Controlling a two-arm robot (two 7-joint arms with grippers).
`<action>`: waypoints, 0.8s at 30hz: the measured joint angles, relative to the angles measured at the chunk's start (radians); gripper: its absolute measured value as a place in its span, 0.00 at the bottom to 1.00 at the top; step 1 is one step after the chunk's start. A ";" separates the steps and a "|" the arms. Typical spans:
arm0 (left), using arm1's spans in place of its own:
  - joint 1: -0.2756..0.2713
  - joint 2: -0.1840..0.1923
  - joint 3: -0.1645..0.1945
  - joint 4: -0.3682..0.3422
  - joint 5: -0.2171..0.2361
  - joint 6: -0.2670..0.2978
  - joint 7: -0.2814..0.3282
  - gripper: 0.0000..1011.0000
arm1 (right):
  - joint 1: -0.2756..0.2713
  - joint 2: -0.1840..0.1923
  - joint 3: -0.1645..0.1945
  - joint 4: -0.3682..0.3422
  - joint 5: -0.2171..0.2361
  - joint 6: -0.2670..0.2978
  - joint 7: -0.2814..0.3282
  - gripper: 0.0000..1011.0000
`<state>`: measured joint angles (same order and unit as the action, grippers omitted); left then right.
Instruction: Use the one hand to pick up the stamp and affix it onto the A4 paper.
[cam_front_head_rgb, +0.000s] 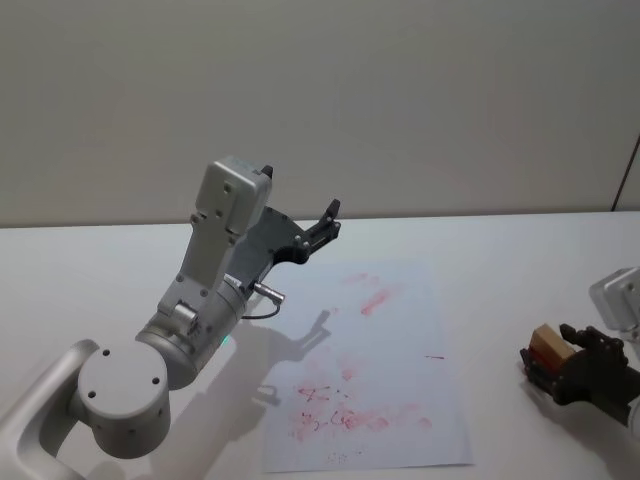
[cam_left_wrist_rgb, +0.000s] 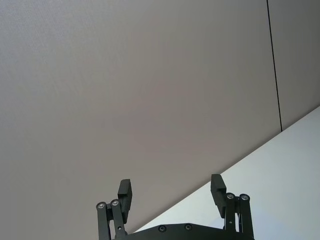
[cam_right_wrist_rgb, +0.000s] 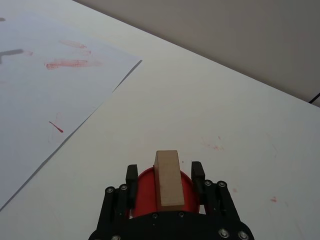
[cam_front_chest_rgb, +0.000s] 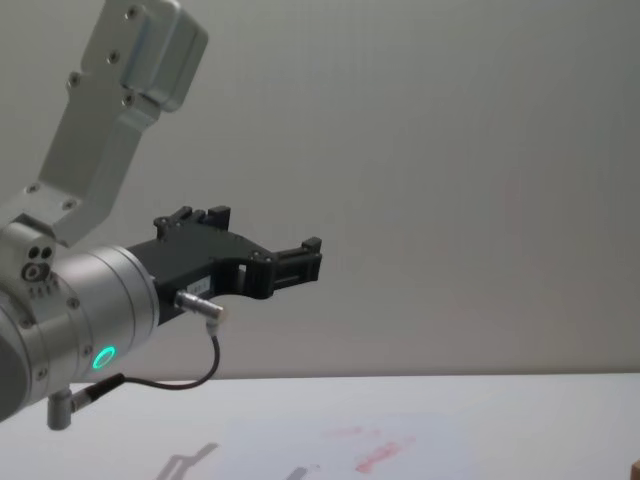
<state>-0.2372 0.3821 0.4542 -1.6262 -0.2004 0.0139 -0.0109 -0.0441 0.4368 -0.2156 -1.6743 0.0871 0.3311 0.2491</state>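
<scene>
Head view: two grippers, one stamp, one sheet of paper (cam_front_head_rgb: 400, 300) on a white table (cam_front_head_rgb: 500, 250). At the table's right edge, the right gripper (cam_front_head_rgb: 548, 362) sits low with its fingers closing around the red round base of the stamp (cam_front_head_rgb: 545, 345), the tan block standing upright between them. Stamp and gripper are well apart from the red-smudged paper, off its right side. The left gripper (cam_front_head_rgb: 328, 218) hangs raised above the paper's far left corner, fingers (cam_left_wrist_rgb: 125, 192) spread apart.
</scene>
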 joint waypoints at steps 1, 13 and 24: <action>0.000 0.000 0.000 0.000 0.000 0.000 0.000 0.99 | 0.000 0.000 0.000 0.001 -0.001 0.000 0.000 0.64; 0.000 0.000 0.000 0.000 0.000 0.000 0.000 0.99 | 0.005 -0.004 -0.002 0.006 -0.006 0.003 0.002 0.27; 0.000 0.000 0.000 0.000 0.000 0.000 0.000 0.99 | 0.007 -0.005 -0.003 0.007 -0.007 0.002 0.004 0.22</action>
<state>-0.2372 0.3821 0.4542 -1.6262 -0.2004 0.0139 -0.0109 -0.0375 0.4320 -0.2183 -1.6669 0.0797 0.3334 0.2531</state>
